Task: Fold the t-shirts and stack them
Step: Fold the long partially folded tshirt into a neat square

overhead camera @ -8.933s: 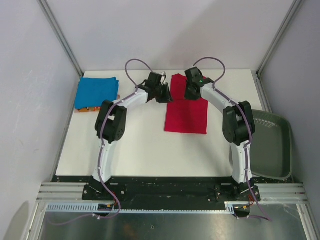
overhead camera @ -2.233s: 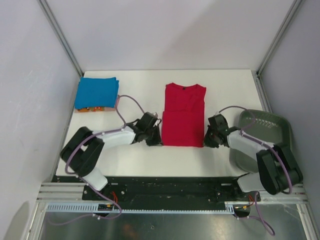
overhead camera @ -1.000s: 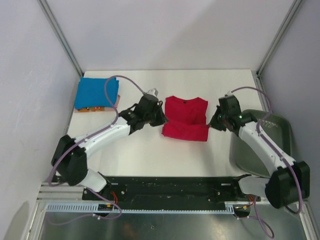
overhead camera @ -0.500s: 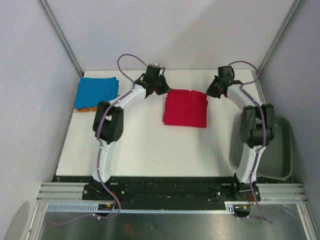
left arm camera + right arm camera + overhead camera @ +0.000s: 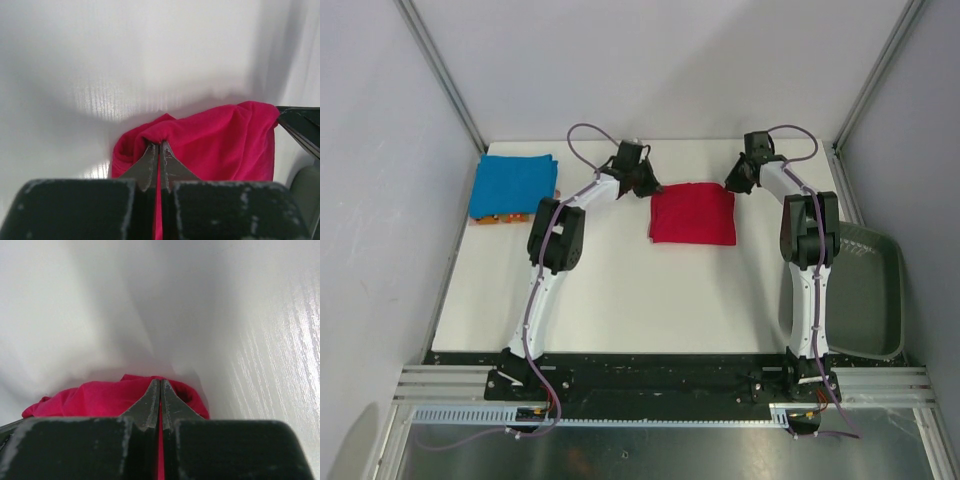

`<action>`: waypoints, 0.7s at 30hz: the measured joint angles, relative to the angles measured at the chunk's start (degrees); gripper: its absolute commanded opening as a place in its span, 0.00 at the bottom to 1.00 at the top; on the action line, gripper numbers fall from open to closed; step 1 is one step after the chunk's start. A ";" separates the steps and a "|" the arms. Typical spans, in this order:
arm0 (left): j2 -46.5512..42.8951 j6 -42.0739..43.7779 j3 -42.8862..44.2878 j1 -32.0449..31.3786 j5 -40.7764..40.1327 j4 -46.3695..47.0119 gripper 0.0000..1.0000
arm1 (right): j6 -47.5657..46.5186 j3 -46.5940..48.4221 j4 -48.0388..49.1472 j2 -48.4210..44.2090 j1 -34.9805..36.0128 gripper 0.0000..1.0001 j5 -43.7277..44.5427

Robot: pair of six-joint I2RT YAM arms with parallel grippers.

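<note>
The red t-shirt (image 5: 692, 215) lies folded into a small rectangle at the far middle of the white table (image 5: 620, 290). My left gripper (image 5: 648, 186) is shut on the shirt's far-left corner, and red cloth (image 5: 215, 145) bunches around its closed tips (image 5: 159, 145). At the far-right corner my right gripper (image 5: 733, 186) is shut on the cloth too; its tips (image 5: 160, 381) pinch red fabric (image 5: 100, 395). A folded blue t-shirt (image 5: 513, 183) sits at the far left on top of an orange one (image 5: 500, 218), of which only an edge shows.
A dark grey bin (image 5: 865, 290) stands off the table's right edge beside the right arm. Grey walls and metal frame posts close in the far side and both flanks. Both arms stretch far forward from their bases.
Both grippers carried the red shirt's near edge away from the bases and onto its far edge, folding it in half; in the last half second they lowered slightly toward the table.
</note>
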 measured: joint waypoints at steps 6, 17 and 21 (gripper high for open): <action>-0.79 -0.22 -1.51 0.94 -0.39 0.07 0.00 | -0.42 0.61 -0.81 0.00 -0.02 0.00 0.85; -1.57 -0.15 -1.70 3.98 1.05 0.15 0.23 | -0.68 4.96 -2.69 0.00 -0.02 0.25 1.27; -1.57 0.83 -1.70 4.48 1.49 0.22 0.62 | -1.90 7.17 -5.22 0.00 -0.28 0.51 1.49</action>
